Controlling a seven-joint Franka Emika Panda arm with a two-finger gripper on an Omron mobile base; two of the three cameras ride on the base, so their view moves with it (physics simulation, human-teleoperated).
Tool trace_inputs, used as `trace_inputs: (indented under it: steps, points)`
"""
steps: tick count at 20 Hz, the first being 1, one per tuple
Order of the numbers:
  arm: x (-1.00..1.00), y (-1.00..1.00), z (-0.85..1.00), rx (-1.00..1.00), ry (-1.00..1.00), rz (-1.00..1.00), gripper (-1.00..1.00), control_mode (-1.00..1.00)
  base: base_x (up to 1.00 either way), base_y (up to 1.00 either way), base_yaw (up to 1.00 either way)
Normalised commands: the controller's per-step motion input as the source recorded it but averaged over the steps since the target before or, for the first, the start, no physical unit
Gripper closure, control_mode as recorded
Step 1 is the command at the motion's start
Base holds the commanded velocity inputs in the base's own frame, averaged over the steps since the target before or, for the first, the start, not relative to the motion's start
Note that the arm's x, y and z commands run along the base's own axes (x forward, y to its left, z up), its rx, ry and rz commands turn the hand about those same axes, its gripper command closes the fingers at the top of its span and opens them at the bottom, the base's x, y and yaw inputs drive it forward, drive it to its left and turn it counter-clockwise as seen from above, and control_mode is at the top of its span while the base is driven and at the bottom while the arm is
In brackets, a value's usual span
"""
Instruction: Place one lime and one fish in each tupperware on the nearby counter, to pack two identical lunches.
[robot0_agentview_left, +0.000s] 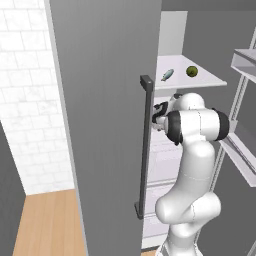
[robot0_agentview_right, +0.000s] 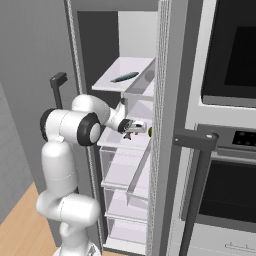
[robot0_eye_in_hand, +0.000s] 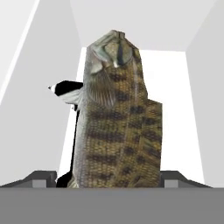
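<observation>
Reaching into the open fridge (robot0_agentview_right: 131, 165), the gripper (robot0_eye_in_hand: 118, 175) has its jaws standing apart on either side of a brown-olive, dark-barred fish (robot0_eye_in_hand: 117, 118), whose scaled body rises between the two fingertips (robot0_eye_in_hand: 43, 178) from 6 o'clock toward 12 o'clock in the hand view; whether the pads already press its flanks I cannot tell, so I judge the fish bracketed rather than held. It lies on a white fridge shelf (robot0_eye_in_hand: 183, 109), with pale walls closing in at 9 and 3 o'clock. In the right base view the hand (robot0_agentview_right: 134, 128) sits at a middle shelf just inside the fridge door (robot0_agentview_right: 162, 125). Higher up, on the top shelf (robot0_agentview_left: 210, 79), a pale silvery fish (robot0_agentview_left: 167, 75) lies at about 9 o'clock of a dark green lime (robot0_agentview_left: 191, 71), the two near but apart. The risk from here, as I judge it, is a poor grip: the fish is tapered and likely slick, so jaws closing off-centre could squeeze it forward and out, or tip it. Pulling back too steeply could also knock it against the shelf lip or the door, since the space around the hand is tight. Neither tupperware nor the tabletop can be placed from these views.
</observation>
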Motion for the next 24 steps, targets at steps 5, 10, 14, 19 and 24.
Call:
trace_inputs:
  steps: [5, 10, 14, 19, 24]
  points:
    - [0.0, 0.0, -0.12, 0.0, 0.0, 0.0, -1.0, -1.0, 0.0, 0.0, 0.0]
    - [0.0, 0.0, -0.08, 0.0, 0.0, 0.0, 1.0, -1.0, 0.0, 0.0, 0.0]
    - [0.0, 0.0, 0.0, 0.0, 0.01, 0.0, 1.0, -1.0, 0.0, 0.0, 0.0]
    - [-0.03, 0.0, -0.04, 0.0, 0.02, 0.0, 1.0, -1.0, 0.0, 0.0, 0.0]
    - [-0.58, 0.0, 0.18, 0.0, 0.0, 0.0, 1.0, -1.0, 0.0, 0.0, 0.0]
